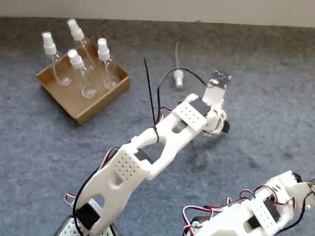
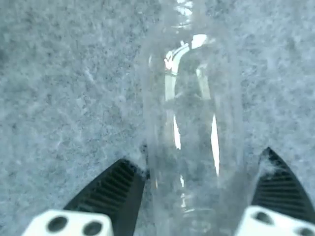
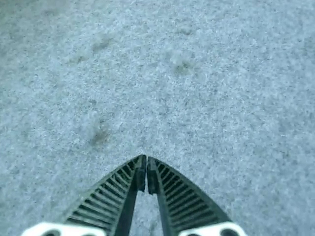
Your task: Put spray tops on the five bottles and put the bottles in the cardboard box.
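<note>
A clear bottle [image 2: 192, 147] with no top lies on the grey carpet between the fingers of my left gripper [image 2: 199, 162]. The gripper is open; one finger [image 2: 118, 189] touches the bottle's side and the other [image 2: 280, 187] stands a narrow gap off. From above, the left arm's gripper [image 1: 216, 123] hangs low over the carpet at mid-table and hides the bottle. A loose white spray top [image 1: 178, 76] lies just beyond it. The cardboard box [image 1: 101, 105] at the far left holds several capped bottles [image 1: 104, 66]. My right gripper [image 3: 146, 169] is shut, empty, over bare carpet.
The right arm [image 1: 256, 211] is folded at the near right corner. Black and red cables [image 1: 150, 91] loop above the left arm. Open carpet lies between the box and the left gripper and along the right side.
</note>
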Available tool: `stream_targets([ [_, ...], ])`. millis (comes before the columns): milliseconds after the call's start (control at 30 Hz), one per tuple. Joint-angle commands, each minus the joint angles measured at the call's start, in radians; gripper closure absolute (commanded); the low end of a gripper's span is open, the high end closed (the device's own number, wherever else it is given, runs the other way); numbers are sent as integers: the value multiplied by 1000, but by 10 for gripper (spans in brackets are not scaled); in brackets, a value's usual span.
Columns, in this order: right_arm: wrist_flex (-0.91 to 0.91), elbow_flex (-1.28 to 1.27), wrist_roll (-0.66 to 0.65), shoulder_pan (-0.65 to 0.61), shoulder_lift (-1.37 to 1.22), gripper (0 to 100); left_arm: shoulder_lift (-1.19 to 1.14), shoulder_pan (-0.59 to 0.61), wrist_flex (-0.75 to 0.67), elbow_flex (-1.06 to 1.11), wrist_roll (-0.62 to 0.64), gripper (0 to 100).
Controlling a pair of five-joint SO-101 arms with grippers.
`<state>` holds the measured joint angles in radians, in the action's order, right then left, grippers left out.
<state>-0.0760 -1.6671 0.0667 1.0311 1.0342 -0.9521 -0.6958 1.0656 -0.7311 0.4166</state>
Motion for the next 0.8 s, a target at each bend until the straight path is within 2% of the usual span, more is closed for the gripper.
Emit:
stream_targets([
  [0,-1,-101,9,12,16,993,15,-10,-11,-36,8,710],
  [100,-1,-101,9,12,16,993,27,-7,-11,-36,5,749],
  [333,-1,-101,9,12,16,993,30,1,-9,-36,2,950],
  [467,-1,-101,9,12,16,993,33,33,12,-38,2,965],
  [567,-1,-101,9,12,16,993,48,65,91,-73,2,965],
  [767,-1,-101,9,8,16,993,124,102,361,-229,2,965],
])
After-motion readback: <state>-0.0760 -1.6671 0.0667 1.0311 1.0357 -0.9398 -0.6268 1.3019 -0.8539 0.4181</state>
